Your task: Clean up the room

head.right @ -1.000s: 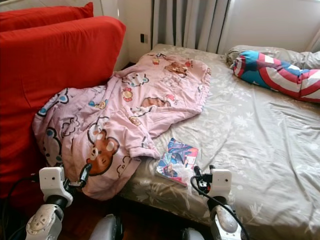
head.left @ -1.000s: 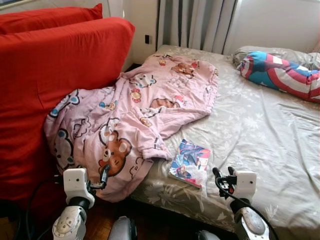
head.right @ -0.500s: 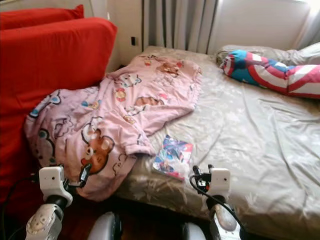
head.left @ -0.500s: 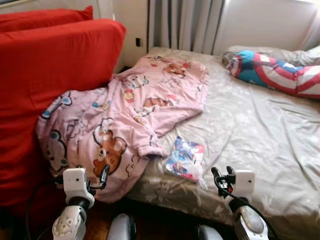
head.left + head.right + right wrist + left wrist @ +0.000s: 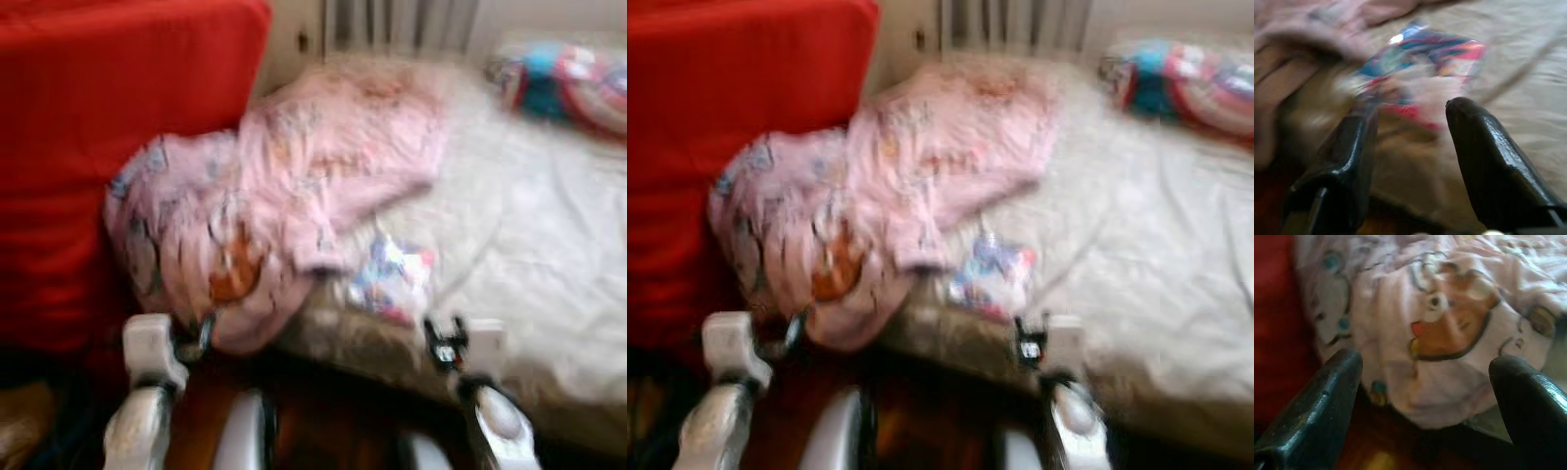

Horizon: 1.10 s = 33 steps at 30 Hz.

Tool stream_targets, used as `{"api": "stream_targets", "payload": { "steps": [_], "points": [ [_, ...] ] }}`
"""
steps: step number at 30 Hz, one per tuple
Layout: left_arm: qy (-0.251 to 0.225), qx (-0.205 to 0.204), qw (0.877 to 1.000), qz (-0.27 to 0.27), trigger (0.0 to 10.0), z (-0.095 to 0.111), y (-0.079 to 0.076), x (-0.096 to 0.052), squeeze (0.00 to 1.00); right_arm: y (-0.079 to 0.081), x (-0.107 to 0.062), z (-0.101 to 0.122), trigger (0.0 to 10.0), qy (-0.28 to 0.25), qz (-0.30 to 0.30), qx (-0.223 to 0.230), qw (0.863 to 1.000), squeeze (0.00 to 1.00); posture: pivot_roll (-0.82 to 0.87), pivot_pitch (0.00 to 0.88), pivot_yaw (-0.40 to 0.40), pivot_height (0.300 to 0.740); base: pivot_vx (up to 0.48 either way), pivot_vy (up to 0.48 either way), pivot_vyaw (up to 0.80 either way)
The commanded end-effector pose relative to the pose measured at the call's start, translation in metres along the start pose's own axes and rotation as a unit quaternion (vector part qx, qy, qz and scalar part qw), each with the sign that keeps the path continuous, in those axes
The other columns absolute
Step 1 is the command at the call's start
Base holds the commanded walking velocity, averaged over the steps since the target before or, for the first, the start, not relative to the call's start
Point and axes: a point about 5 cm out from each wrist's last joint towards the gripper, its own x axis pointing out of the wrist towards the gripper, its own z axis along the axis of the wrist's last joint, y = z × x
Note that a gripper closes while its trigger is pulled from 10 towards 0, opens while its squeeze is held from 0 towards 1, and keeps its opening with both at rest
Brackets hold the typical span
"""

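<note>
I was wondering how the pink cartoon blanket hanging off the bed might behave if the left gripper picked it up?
The pink blanket would probably go limp and trail, since it already drapes in folds over the bed edge. It looks bulky, so one pinch by the open left gripper would likely lift only a corner.

Bare bed (image 5: 549, 235) surface lies open right of the packet (image 5: 392, 279); the pink blanket (image 5: 284, 196) heaped against the red sofa (image 5: 108, 147) blocks the left side.
</note>
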Motion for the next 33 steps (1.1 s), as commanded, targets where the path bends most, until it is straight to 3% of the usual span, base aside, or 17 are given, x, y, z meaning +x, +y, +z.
{"api": "stream_targets", "payload": {
  "steps": [1,13,20,28,33],
  "points": [
    [-0.012,0.008,1.0,0.012,10.0,0.006,0.009,0.0,0.0,0.006,0.014,0.024,10.0,-0.045,0.017,-0.01,0.999,0.0,0.03,0.0,-0.051,0.592,0.285,0.0,0.67],
    [-0.014,0.008,1.0,0.01,10.0,0.008,0.009,0.001,0.0,-0.002,0.015,0.026,10.0,-0.051,-0.011,0.002,0.999,0.0,0.03,0.0,-0.047,0.592,0.295,0.0,0.09],
    [-0.025,-0.013,0.999,0.022,10.0,0.014,0.017,0.0,0.0,-0.01,0.016,0.031,10.0,-0.06,-0.037,0.02,0.997,0.0,0.04,0.0,-0.036,0.592,0.0,0.0,0.0],
    [-0.017,0.012,1.0,-0.013,10.0,0.013,0.011,0.001,0.0,-0.012,0.015,0.025,10.0,-0.055,-0.051,0.025,0.997,0.0,0.04,0.0,-0.028,0.592,0.0,0.0,0.0],
    [-0.014,0.017,1.0,-0.019,10.0,0.013,0.01,0.0,0.0,-0.01,0.015,0.024,10.0,-0.053,-0.05,0.028,0.997,0.0,0.05,0.0,-0.03,0.592,0.27,-0.393,0.0]
  ]
}}
